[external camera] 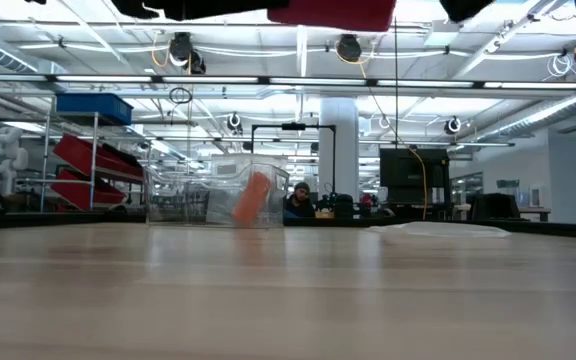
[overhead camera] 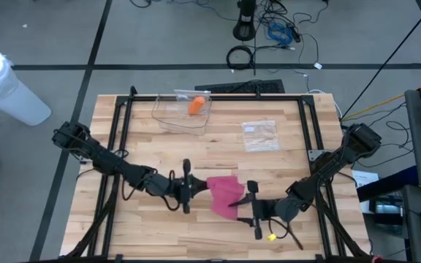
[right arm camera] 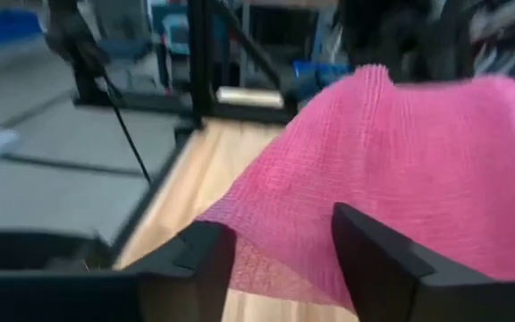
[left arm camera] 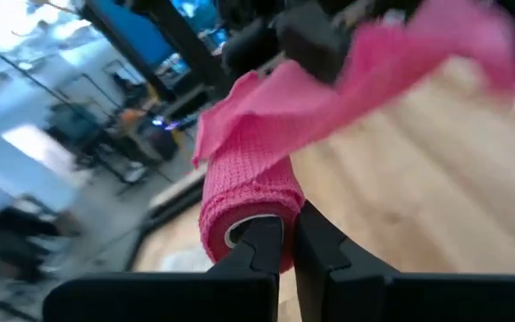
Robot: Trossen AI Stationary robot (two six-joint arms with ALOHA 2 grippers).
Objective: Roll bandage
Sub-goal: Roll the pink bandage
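High view: pink bandage is held above the surface, a little front of the middle, left hand clamped on its rolled end, right hand with fingers apart around the loose end.

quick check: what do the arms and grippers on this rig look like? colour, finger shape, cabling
Both arms are dark, jointed links. The left gripper and right gripper have flat, black, blocky fingers with angular edges. A black cable loops beside the left arm's forearm, and there is a small yellow mark near the right arm's wrist.
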